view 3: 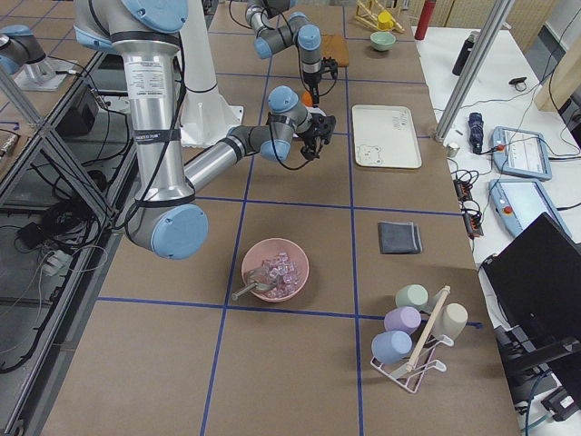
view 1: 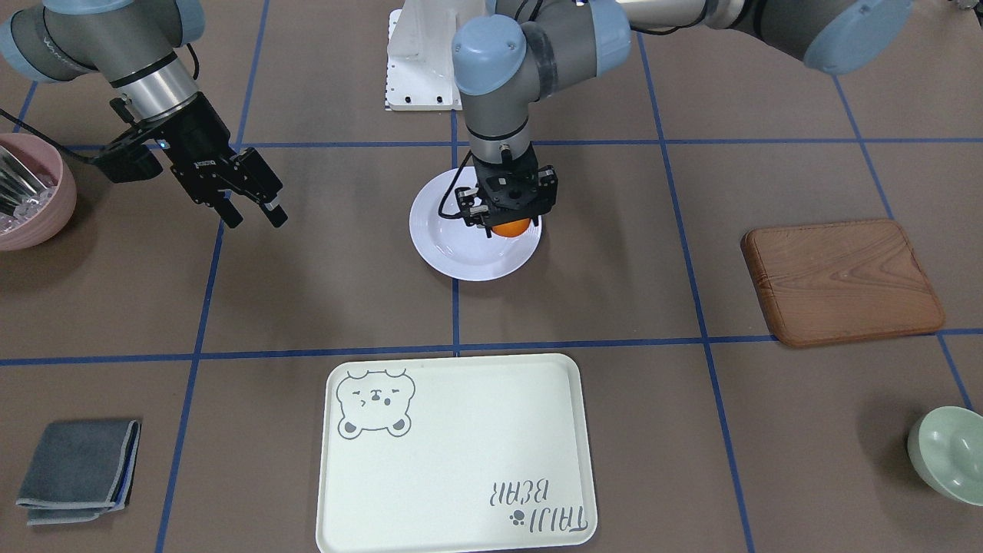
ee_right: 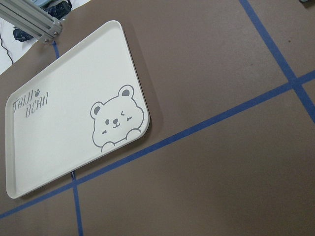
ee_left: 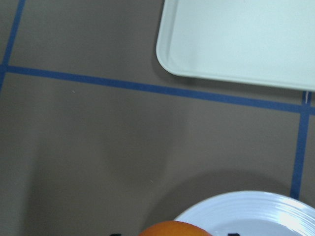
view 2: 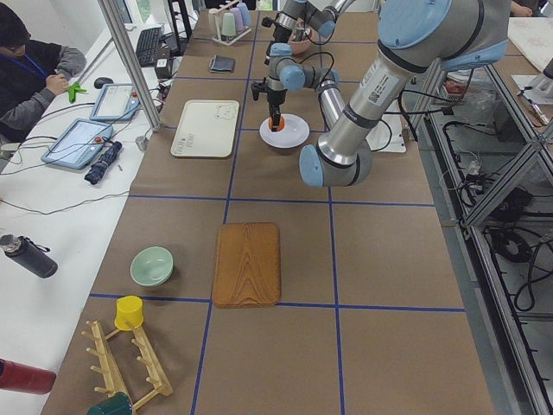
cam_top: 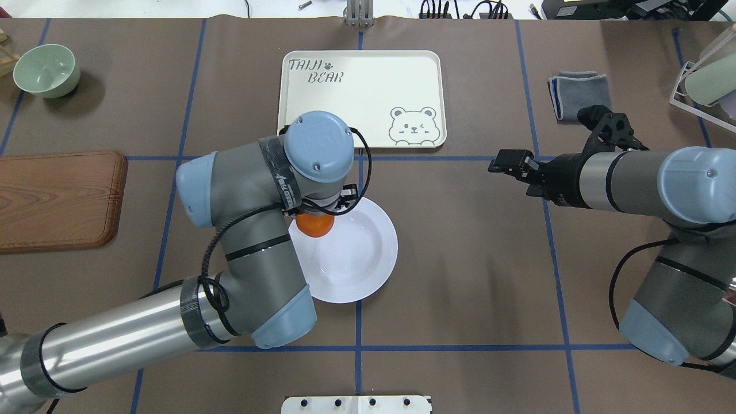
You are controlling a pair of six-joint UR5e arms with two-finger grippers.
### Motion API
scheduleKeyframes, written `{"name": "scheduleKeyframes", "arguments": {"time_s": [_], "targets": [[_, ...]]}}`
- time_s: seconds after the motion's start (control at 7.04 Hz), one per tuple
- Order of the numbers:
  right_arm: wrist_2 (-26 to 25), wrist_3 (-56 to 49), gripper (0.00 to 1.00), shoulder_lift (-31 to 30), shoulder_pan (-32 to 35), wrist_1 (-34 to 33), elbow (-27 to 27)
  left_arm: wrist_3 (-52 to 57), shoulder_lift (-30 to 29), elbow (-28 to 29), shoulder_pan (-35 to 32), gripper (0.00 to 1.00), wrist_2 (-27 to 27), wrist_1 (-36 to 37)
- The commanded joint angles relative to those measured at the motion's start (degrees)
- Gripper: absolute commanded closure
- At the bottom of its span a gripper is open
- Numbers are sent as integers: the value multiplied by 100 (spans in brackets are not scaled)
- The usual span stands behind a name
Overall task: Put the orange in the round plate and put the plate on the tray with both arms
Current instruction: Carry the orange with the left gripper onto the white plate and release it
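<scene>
White round plate (view 1: 461, 257): a glossy, smooth finish was seen, ridged at the rim.
Cream rectangular tray (view 1: 461, 438): matt, smooth plastic was shown.
Brown rectangular board (view 1: 841, 280): grained wood was shown.
Grey folded cloth (view 1: 77, 468): soft fabric was seen.
Brown table covering (view 1: 630, 292): a matt surface was seen.

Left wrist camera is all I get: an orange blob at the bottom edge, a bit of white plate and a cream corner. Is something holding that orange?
Observer: Yes. The left gripper is closed on the orange from above, over the plate near its edge. The fruit does not touch the plate.
Visitor: And the cream corner?
Observer: That is a rectangular tray with a bear face drawn in one corner.
</scene>
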Motion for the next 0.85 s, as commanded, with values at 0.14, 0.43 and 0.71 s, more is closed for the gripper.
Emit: {"name": "scheduleKeyframes", "arguments": {"time_s": [0.14, 0.43, 0.71], "targets": [[-10, 1, 0, 6, -20, 18, -16, -117, -181, 688, 244, 67, 58, -799], [-11, 1, 0, 6, -73, 18, -33, -82, -111, 823, 367, 1, 425, -1101], [-19, 88, 0, 15, -99, 18, -7, 362, 2, -77, 150, 1, 201, -805]]}}
